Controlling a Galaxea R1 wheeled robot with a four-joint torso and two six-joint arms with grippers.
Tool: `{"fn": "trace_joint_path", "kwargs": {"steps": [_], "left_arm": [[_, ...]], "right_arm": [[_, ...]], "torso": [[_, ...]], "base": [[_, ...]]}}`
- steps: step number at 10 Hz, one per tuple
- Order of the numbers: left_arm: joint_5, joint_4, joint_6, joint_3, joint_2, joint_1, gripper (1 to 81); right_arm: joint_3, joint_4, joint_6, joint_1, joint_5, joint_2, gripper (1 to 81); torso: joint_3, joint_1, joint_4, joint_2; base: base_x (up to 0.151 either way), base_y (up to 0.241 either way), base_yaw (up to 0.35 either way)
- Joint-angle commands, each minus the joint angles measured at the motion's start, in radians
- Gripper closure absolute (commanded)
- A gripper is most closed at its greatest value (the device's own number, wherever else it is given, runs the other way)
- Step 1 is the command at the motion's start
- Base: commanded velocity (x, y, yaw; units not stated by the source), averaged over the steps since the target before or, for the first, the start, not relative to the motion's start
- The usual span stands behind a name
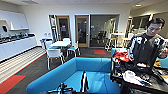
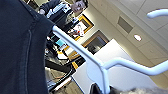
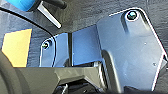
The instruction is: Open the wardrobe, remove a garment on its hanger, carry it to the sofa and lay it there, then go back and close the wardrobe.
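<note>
The large bright blue upholstered sofa point(image 1: 96, 75) with its rounded wraparound back lies directly ahead of the robot in the head view, its wide seat open toward the camera and its length running across the picture; a narrow strip of dark cloth edged in white point(image 1: 84, 82) stands upright low over the middle of that seat, which I judge to be the black garment seen edge-on, though it is too slim to be sure.

In the left wrist view the black thin-fabric T-shirt point(image 2: 21, 47) hangs large and close, draped over one shoulder of the thin white plastic hanger point(image 2: 100, 66); the hanger's bar runs slantwise from the cloth down to its neck, and the curved hook point(image 2: 157, 13) arcs off beyond; the neck sits right at the left arm's end, so the left arm appears to be the one carrying it, yet whether the left tool is clamped on the hanger I cannot tell.

The right wrist view gives dark carpet and a corner of blue; the right tool's state cannot be told either.

A person in a dark jacket point(image 1: 147, 47) stands to the right beside a cluttered black cart point(image 1: 140, 80); white chairs and a white bench point(image 1: 60, 44) stand well beyond the sofa.

The turning relation, as I judge it: the seat lies ahead and below the hanging shirt, whose long axis is vertical.
</note>
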Motion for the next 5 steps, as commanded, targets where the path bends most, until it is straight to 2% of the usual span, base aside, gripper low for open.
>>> {"fn": "trace_joint_path", "kwargs": {"steps": [1, 3, 5], "left_arm": [[-0.046, 0.036, 0.016, 0.047, -0.014, -0.122, 81.1], [-0.046, 0.038, 0.016, 0.046, -0.011, -0.120, 81.1], [-0.046, 0.038, 0.016, 0.046, -0.005, -0.120, 81.1]], "right_arm": [[0.010, -0.011, -0.006, 0.034, -0.051, 0.012, 1.0], [0.007, -0.007, -0.003, 0.028, -0.046, 0.015, 1.0], [0.007, -0.010, -0.001, 0.030, -0.048, 0.016, 1.0]], "torso": [[0.000, 0.000, 0.000, 0.000], [0.000, 0.000, 0.000, 0.000], [0.000, 0.000, 0.000, 0.000]], "base": [[0.000, 0.000, 0.000], [0.000, 0.000, 0.000], [0.075, 0.000, 0.000]]}}
